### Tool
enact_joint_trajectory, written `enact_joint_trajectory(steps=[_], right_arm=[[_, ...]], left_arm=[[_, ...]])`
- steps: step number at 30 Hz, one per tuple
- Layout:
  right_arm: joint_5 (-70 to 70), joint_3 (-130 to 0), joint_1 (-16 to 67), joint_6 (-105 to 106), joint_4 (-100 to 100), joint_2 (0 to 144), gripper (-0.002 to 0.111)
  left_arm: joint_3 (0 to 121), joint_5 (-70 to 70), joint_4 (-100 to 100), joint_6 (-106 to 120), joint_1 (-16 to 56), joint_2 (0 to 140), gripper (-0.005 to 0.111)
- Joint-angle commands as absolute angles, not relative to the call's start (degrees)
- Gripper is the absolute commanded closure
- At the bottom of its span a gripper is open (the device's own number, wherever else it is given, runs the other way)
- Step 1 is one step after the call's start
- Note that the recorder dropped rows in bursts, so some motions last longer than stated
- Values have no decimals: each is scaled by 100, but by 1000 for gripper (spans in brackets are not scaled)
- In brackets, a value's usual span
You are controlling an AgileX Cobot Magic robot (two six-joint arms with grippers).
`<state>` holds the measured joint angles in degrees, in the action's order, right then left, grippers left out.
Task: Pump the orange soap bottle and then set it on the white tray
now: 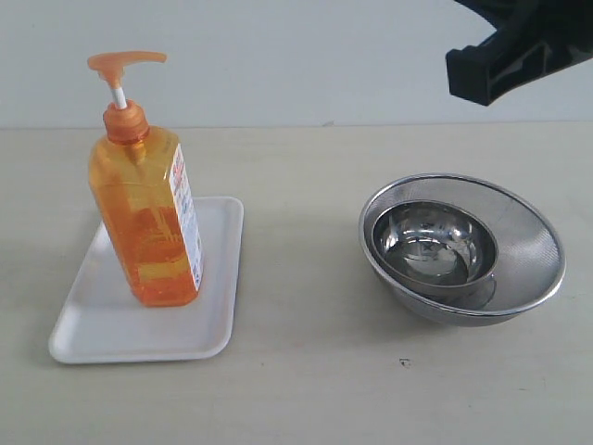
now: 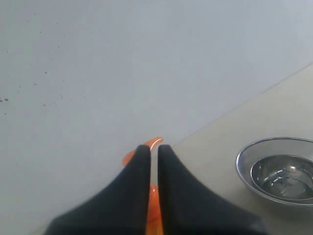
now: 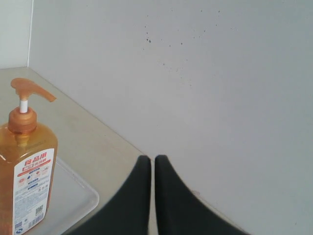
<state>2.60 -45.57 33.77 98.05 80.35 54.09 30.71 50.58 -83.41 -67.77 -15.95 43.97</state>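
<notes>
The orange soap bottle [image 1: 148, 222] stands upright on the white tray [image 1: 219, 278], at the left of the table, with its pump head [image 1: 125, 63] up and nothing touching it. My left gripper [image 2: 153, 147] is shut and empty; parts of the orange bottle [image 2: 128, 157] show past and between its fingers. It is out of the exterior view. My right gripper [image 1: 468, 76] hangs shut and empty high at the upper right, well away from the bottle. In the right wrist view the shut gripper [image 3: 152, 159] has the bottle [image 3: 27, 171] and the tray's corner [image 3: 73, 200] off to one side.
A steel mesh bowl [image 1: 528, 269] with a smaller steel bowl [image 1: 434, 243] nested in it sits on the table's right half; the bowls [image 2: 281, 171] also show in the left wrist view. A pale wall runs along the back of the table.
</notes>
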Motion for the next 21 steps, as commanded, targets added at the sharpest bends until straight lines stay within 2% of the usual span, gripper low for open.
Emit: enact_joint_trajectory(steps=[1, 21], right_arm=[[232, -4511, 3385, 9778, 8050, 5384, 108], [232, -4511, 3385, 9778, 8050, 5384, 108]], left_arm=[[3094, 5127, -8338, -6829, -1544, 4371, 102], [3094, 5057, -8143, -6793, -1544, 4371, 102]])
